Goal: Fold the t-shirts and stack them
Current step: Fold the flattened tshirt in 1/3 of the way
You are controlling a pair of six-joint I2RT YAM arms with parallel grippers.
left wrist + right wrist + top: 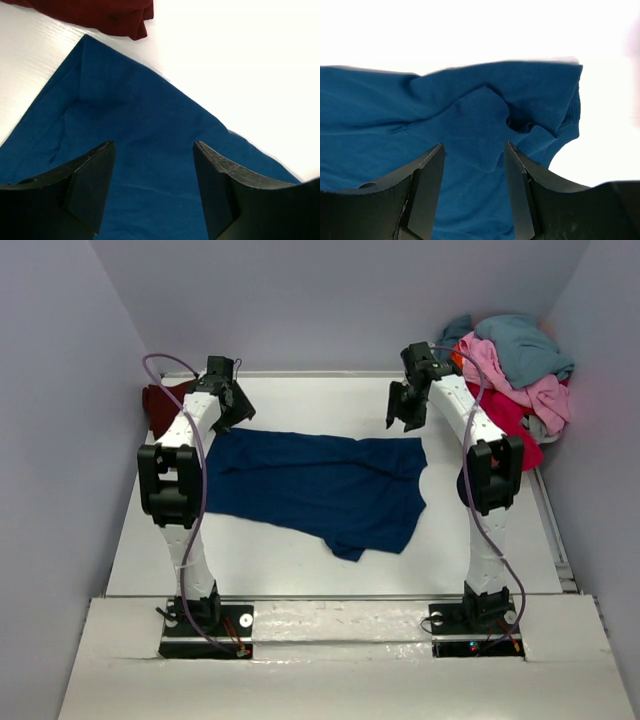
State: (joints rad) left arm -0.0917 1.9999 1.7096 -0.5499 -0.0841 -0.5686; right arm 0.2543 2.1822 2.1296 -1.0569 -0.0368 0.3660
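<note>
A white table [270, 560], seen from above, with your two arms reaching forward from its near edge. A navy t-shirt [320, 485] lay spread across the middle of the table between the arms. It was mostly flat, though its near right part was bunched and hung towards you. A maroon t-shirt [160, 405] sat at the far left corner, apparently folded. It lay just beside the navy one's far left corner. A loose pile of t-shirts [515, 370], teal, pink and red, was heaped at the far right corner.

Your left gripper [152, 146] hovered over the far left corner of the navy t-shirt, jaws wide, nothing between them. Your right gripper [473, 146] hovered over the rumpled far right part, by a sleeve. Its jaws were moderately apart and also empty.

The step in hand looked like laying out and beginning to fold the navy t-shirt. Next you would likely need to lower each gripper onto the far edge and pinch the cloth at both ends. Both sides would have to travel together so the fold lands even. The wrinkles on the right may need smoothing first.
</note>
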